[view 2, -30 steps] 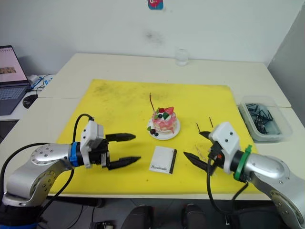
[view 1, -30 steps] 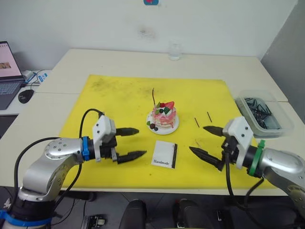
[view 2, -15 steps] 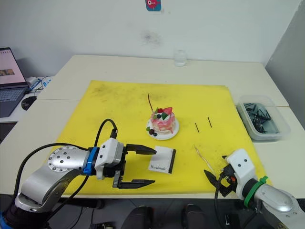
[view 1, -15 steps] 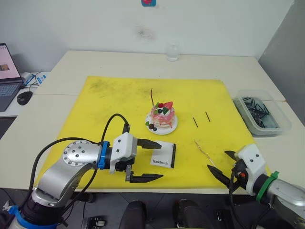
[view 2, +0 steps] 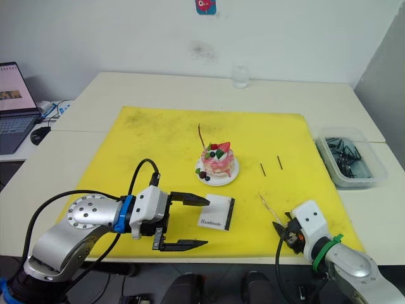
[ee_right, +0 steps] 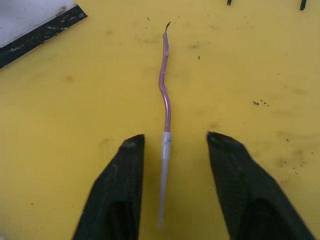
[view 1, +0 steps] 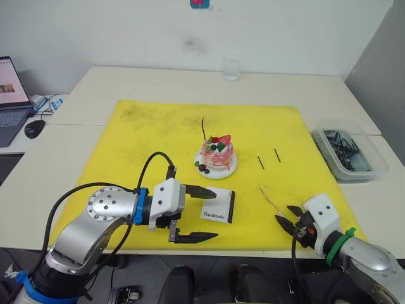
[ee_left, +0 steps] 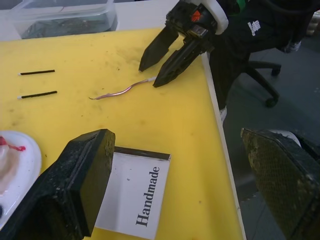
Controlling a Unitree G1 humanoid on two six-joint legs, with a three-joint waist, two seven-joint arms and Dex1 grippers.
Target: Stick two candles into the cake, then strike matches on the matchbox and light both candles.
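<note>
The cake [view 1: 217,151] sits on its white plate [view 1: 226,170] mid-mat, with a dark candle [view 1: 204,129] standing upright in it. A reddish candle [ee_right: 164,85] lies flat on the yellow mat [view 1: 152,139] right of the matchbox [view 1: 218,206]. My right gripper [ee_right: 172,145] is low at the mat's near right. It is open, its fingers narrowly straddling the candle's pale end [ee_right: 163,155] without touching it. My left gripper [view 1: 215,215] hovers wide open at the matchbox's left side. Two matches [view 1: 261,162] [view 1: 277,154] lie right of the cake.
A clear plastic bin [view 1: 354,172] of dark sticks stands off the mat's right edge. A glass [view 1: 230,69] is at the table's far side, a laptop [view 1: 9,88] and mouse [view 1: 31,128] far left. The mat's front edge lies just behind both grippers.
My right gripper dropped to the mat's near right, then crept up to the lying candle's pale end and narrowed its jaws. My left gripper swung right to the matchbox and has held there.
</note>
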